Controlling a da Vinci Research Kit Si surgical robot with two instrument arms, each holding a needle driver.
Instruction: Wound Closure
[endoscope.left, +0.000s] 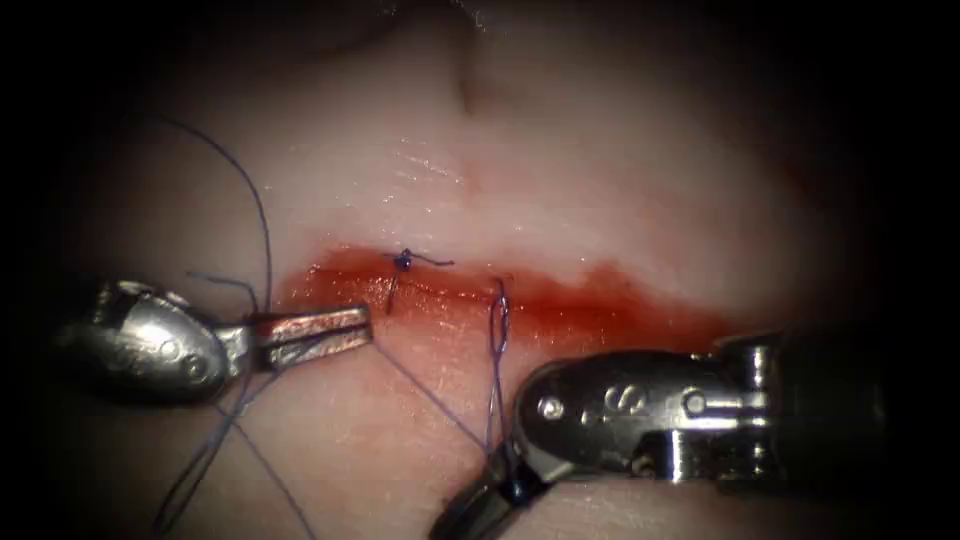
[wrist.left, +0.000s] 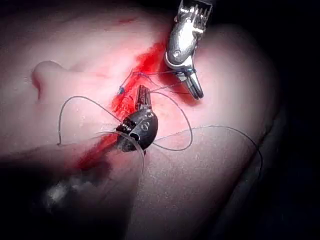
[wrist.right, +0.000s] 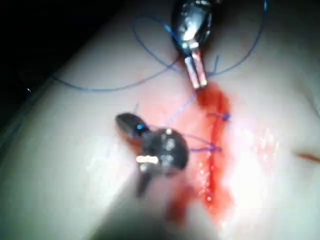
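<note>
The cut (endoscope.left: 570, 312) runs across the tissue (endoscope.left: 600, 170), wet with red fluid. A knotted stitch (endoscope.left: 403, 260) with a short tail sits at its left part. A second stitch of blue thread (endoscope.left: 498, 322) crosses the cut further right. My left tool (endoscope.left: 366, 328) lies at the cut's left end, jaws shut on the thread (endoscope.left: 430, 395), which stretches taut to my right tool (endoscope.left: 460, 512). That tool points down-left below the cut, jaws shut on the thread. The same pair appears as left tool (wrist.right: 199, 80) and right tool (wrist.right: 131, 123), and as left tool (wrist.left: 142, 95) and right tool (wrist.left: 196, 90).
Loose thread (endoscope.left: 262, 215) arcs over the tissue behind the left tool, and several strands (endoscope.left: 215, 445) trail down below it. More slack thread (wrist.left: 225, 127) loops across the tissue. A small fold (endoscope.left: 470, 95) marks the tissue far above the cut.
</note>
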